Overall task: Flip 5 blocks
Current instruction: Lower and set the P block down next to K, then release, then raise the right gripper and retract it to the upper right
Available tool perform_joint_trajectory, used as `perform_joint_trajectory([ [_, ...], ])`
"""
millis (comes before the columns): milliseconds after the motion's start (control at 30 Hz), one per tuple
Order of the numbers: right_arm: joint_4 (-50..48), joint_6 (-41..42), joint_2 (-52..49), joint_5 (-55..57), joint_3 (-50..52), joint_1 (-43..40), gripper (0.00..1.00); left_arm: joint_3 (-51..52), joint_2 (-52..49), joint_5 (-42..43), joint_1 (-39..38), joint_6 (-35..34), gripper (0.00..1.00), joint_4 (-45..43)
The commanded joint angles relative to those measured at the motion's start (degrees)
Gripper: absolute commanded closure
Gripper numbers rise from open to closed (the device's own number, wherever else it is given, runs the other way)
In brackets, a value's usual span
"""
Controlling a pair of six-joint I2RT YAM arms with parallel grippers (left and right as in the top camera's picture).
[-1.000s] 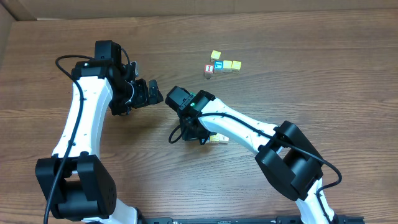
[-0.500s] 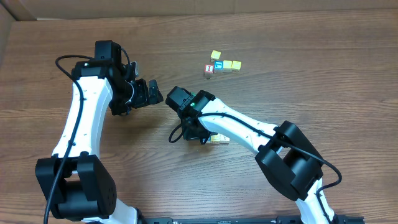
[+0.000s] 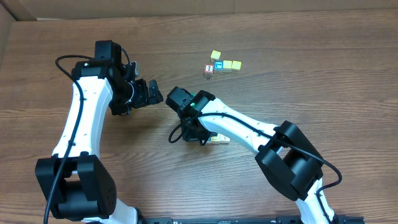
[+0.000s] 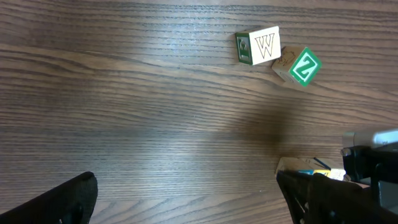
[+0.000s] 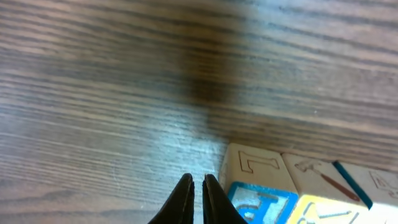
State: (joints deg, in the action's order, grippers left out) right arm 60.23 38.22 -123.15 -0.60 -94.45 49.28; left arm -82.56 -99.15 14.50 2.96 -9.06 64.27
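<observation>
The wooden counter (image 3: 323,106) carries the whole job. The right arm (image 3: 249,127) reaches low across its middle and the left arm (image 3: 81,118) hangs off to one side. From that I judge the lining-up is under way, with the right side working a short row of blocks close to the robot.

The left end effector (image 4: 186,196) is spread wide and empty over bare wood. The right end effector (image 5: 196,190) has its fingers pressed together and holds nothing. Its tip sits low, just beside the cream block (image 5: 255,165) at the left end of the row. Whether it touches I cannot tell.

That cream block shows an outlined letter on its side, and a blue-framed face (image 5: 261,202) sits just below it. That face is the same block's top. More pale blocks (image 5: 311,177) butt against it on the right.

In the left wrist view a W block (image 4: 261,46) and a green Z block (image 4: 300,66) lie just beside each other, well apart from the row. The Z block is turned cornerwise. A far cluster (image 3: 222,64) of yellow, blue and red cubes sits toward the counter's back.

The next move likely calls for one of two things: catch the end block's edge and tip it over one face, or open up and pinch it. Either way the neighbours must not be shoved.
</observation>
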Motion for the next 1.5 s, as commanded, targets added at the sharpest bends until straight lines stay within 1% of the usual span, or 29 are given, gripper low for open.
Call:
perform_joint_trajectory([
  [0,0.81,0.61,1.64,-0.55,0.33,0.22,0.91,-1.11,-0.55,-0.09,-0.74,0.04,0.00,-0.07],
  [500,2.67,0.61,1.64,-0.52,0.33,0.20,0.91,-1.11,-0.55,-0.09,-0.74,0.04,0.00,-0.07],
  [667,1.55,0.61,1.64,-0.55,0.33,0.15,0.91,-1.11,-0.55,-0.09,-0.74,0.04,0.00,-0.07],
  [833,-2.12,0.22,1.64,-2.54,0.13,0.13,0.91,-1.11,-0.55,-0.09,-0.74,0.04,0.00,-0.07],
  [933,-2.73,-1.18,1.66,-1.95,-2.21,-0.55,0.91,-1.11,-0.55,-0.09,-0.74,0.04,0.00,-0.07],
  [1100,-1.86,-1.14,1.75,-1.92,-7.04,-6.05,0.90,-1.11,-0.55,-0.09,-0.74,0.04,0.00,-0.07],
  [1200,-1.86,-1.16,1.75,-2.08,-7.87,-10.88,0.81,-1.11,-0.55,-0.09,-0.74,0.04,0.00,-0.07],
  [1267,-1.14,-1.36,1.75,-2.05,-7.85,-14.45,0.78,-1.11,-0.55,-0.09,-0.74,0.04,0.00,-0.07],
  [1400,1.27,-5.51,1.75,-2.03,-7.85,-22.97,0.69,-1.11,-0.55,-0.09,-0.74,0.04,0.00,-0.07],
  [1433,1.81,-6.08,1.75,-2.01,-7.85,-24.96,0.64,-1.11,-0.55,-0.09,-0.74,0.04,0.00,-0.07],
  [1467,2.40,-7.13,1.75,-2.05,-7.85,-27.36,0.62,-1.11,-0.55,-0.09,-0.74,0.04,0.00,-0.07],
])
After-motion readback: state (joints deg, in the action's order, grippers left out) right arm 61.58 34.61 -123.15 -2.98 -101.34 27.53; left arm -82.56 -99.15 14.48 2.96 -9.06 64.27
